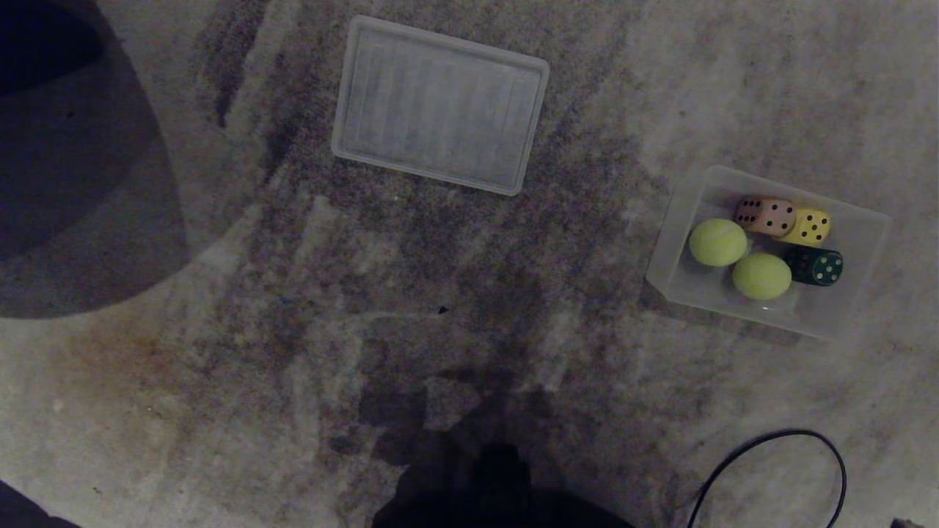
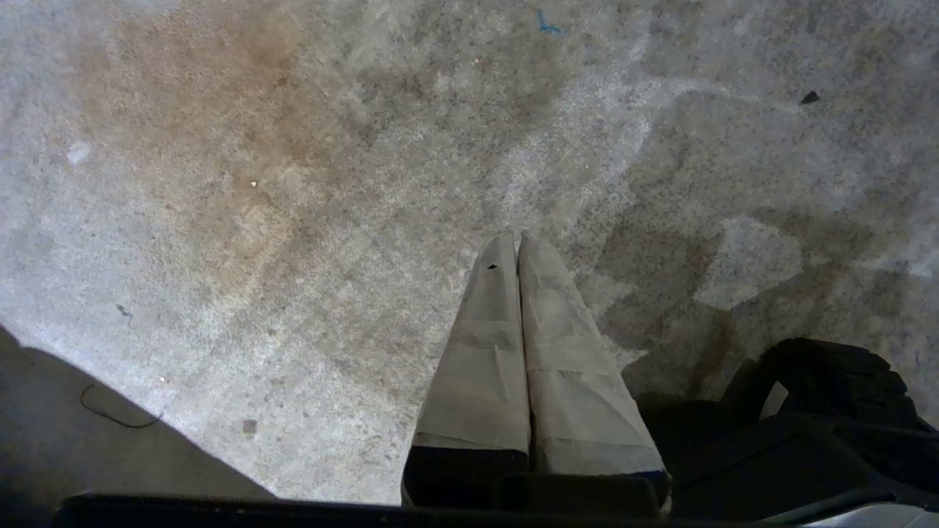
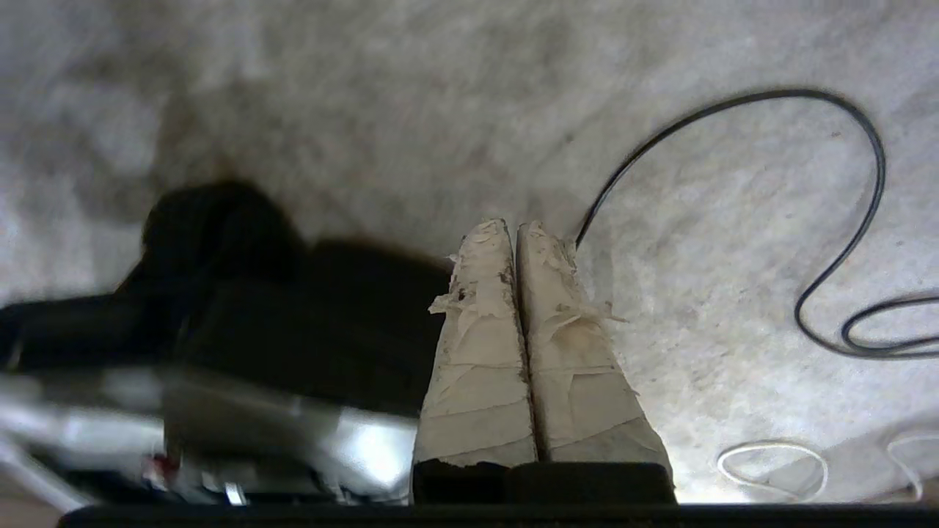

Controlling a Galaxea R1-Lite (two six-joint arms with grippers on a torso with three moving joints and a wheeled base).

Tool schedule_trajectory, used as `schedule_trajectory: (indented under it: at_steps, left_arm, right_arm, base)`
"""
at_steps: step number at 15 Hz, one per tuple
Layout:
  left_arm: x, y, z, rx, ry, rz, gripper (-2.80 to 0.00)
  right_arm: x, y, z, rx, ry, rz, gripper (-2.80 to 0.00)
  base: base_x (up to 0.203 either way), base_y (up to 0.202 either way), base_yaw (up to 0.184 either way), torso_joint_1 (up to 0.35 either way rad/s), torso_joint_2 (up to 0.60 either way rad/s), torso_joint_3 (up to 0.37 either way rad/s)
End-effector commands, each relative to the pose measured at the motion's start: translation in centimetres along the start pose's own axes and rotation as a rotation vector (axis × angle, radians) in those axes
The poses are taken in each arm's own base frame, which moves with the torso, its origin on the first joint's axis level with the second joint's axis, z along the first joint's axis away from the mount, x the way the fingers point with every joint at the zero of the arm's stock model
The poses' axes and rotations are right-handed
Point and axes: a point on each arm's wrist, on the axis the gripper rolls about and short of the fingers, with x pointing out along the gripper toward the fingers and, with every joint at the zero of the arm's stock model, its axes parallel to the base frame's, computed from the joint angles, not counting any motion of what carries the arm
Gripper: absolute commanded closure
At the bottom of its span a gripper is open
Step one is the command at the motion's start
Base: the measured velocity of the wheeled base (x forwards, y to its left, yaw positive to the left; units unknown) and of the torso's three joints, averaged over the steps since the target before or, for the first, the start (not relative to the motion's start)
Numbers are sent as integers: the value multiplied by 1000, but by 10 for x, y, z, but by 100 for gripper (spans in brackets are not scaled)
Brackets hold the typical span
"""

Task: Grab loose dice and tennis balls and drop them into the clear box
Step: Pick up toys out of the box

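Observation:
The clear box [image 1: 671,253] lies on the stained floor at the right of the head view. Inside it are two yellow-green tennis balls [image 1: 717,242] [image 1: 761,276] and three dice: a tan one [image 1: 765,215], a yellow one [image 1: 808,226] and a dark green one [image 1: 816,266]. The box's whitish ribbed lid [image 1: 440,105] lies apart, further back and to the left. Neither arm shows in the head view. My left gripper [image 2: 516,238] is shut and empty above bare floor. My right gripper [image 3: 512,229] is shut with nothing between its taped fingers.
A black cable [image 1: 770,462] loops on the floor at the near right, also seen in the right wrist view as the cable [image 3: 843,183]. The robot's dark base [image 1: 499,491] fills the near middle. A large dark shape [image 1: 59,147] covers the far left.

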Motion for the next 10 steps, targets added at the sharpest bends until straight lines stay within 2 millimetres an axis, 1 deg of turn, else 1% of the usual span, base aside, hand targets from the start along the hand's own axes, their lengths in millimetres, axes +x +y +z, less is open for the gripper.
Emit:
schedule_trajectory:
  at_steps: [1,5,8,10]
  left_arm:
    - [0,0,0,-1,1,1,0]
    - [0,0,0,-1,1,1,0]
    - [0,0,0,-2,2,1,0]
    - [0,0,0,-2,1,1,0]
  right_arm:
    - [-22,0,-17,-60,-121,59,0]
    - [-26,0,-21,-78,-159,70,0]
    - [-38,-1,-29,-91,-320,80,0]
    - [-38,-1,-29,-61,-322,64,0]
  base:
    - [0,0,0,0,0,0]
    - [0,0,0,0,0,0]
    - [0,0,0,0,0,0]
    - [0,0,0,0,0,0]
